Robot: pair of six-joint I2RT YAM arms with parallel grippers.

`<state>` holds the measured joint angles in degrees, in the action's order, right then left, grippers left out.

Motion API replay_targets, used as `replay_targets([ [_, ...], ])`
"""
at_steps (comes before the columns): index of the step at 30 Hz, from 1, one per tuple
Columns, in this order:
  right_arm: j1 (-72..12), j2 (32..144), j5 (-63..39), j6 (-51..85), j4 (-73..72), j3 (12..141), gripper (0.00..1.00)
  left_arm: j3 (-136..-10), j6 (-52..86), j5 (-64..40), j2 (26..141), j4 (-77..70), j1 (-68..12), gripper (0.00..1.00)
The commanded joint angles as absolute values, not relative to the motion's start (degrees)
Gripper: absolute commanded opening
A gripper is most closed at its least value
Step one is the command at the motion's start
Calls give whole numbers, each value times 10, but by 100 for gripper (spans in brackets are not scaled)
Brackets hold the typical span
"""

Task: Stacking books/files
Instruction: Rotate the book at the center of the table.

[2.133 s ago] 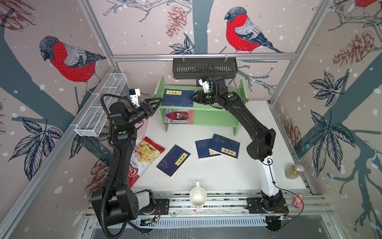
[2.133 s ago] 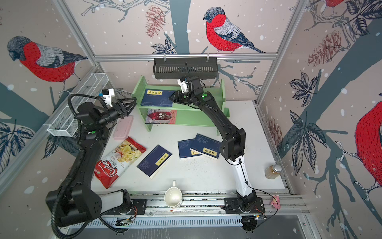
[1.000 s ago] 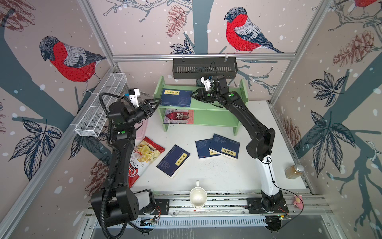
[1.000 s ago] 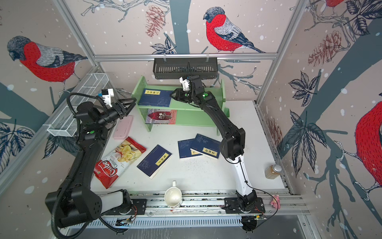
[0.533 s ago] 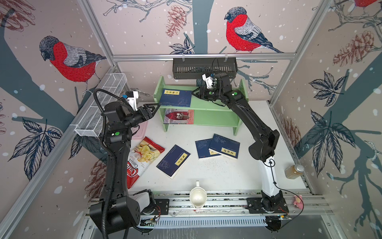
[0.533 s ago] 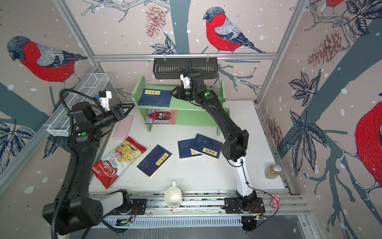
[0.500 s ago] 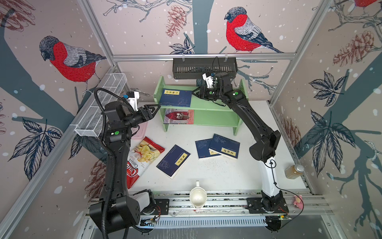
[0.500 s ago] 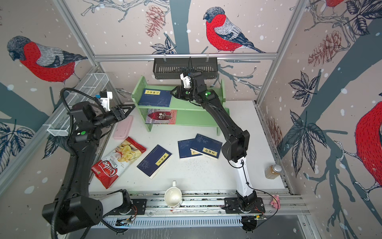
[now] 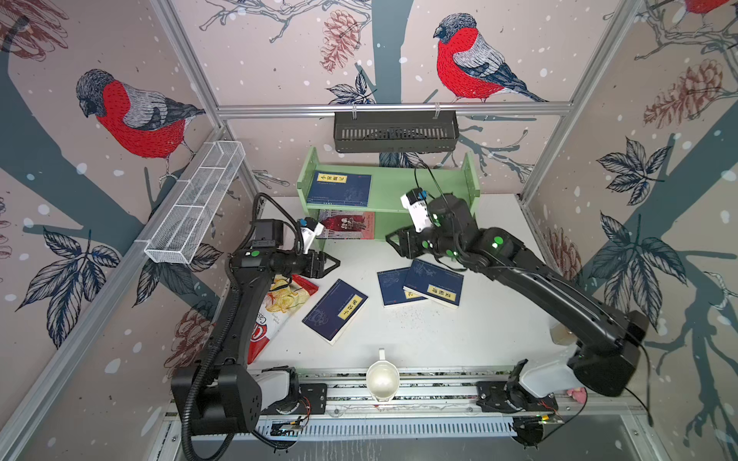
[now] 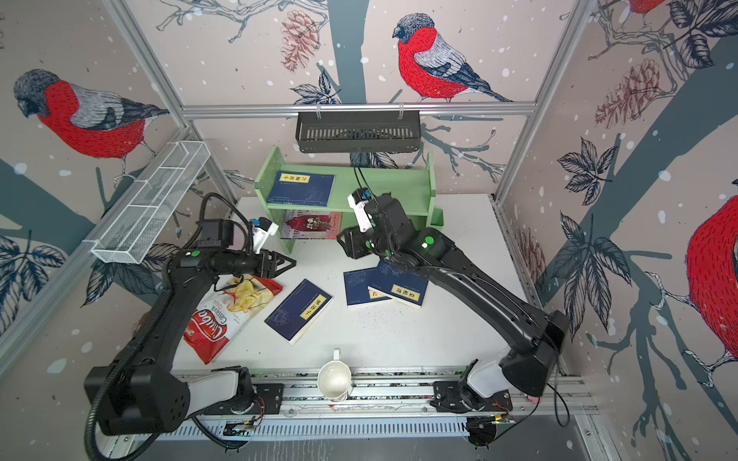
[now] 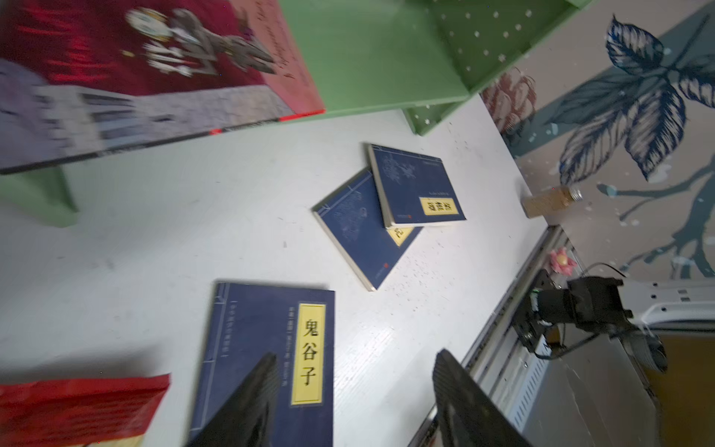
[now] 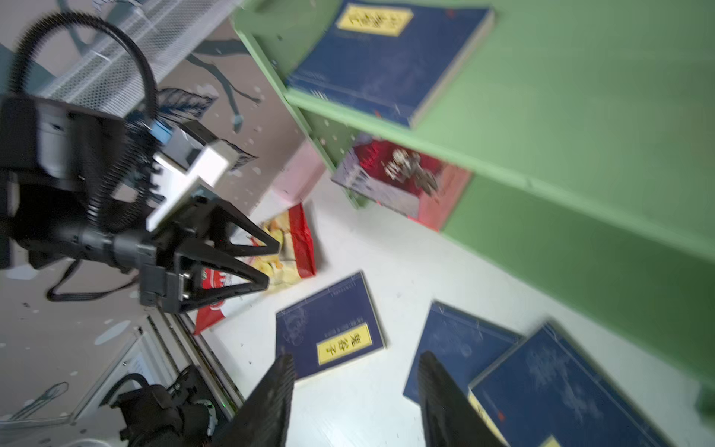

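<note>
One navy book (image 9: 339, 187) lies flat on the top board of the green shelf (image 9: 423, 187), and the pink-and-red book (image 9: 347, 225) lies on the lower board. On the table a single navy book (image 9: 335, 311) lies left of two overlapping navy books (image 9: 393, 285) (image 9: 433, 283). My left gripper (image 9: 331, 263) hovers open above the crisp bag's far end, short of the single book (image 11: 267, 348). My right gripper (image 9: 393, 239) hangs open in front of the shelf, above the overlapping pair (image 12: 456, 348). Neither gripper holds anything.
A red crisp bag (image 9: 275, 307) lies at the table's left, under my left arm. A white cup (image 9: 382, 381) stands at the front edge. A pink flat case (image 12: 298, 174) lies beside the shelf's left end. A wire basket (image 9: 195, 207), a black hanging basket (image 9: 395, 131) and a small bottle (image 11: 549, 201) line the sides.
My right gripper has drawn back from the top shelf and come up slightly in front of it, leaving the navy book there. My left gripper has dropped lower and moved right.
</note>
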<state>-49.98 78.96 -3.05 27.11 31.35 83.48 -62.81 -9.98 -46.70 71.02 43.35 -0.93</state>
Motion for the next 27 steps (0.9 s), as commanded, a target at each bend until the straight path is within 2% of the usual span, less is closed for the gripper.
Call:
replay_targets([
  [1,-507,703,14,369,221,686,54,-604,-37,-499,723,334,-49,65],
  [7,-494,581,85,534,118,425,57,-585,39,-499,764,191,-115,65],
  [14,-319,506,20,607,24,239,61,-559,64,-501,750,114,-133,65],
  [20,-184,511,-53,590,-13,202,63,-549,36,-487,707,104,-141,65],
  [27,-105,575,-136,554,-64,208,65,-530,36,-470,732,68,-161,65],
])
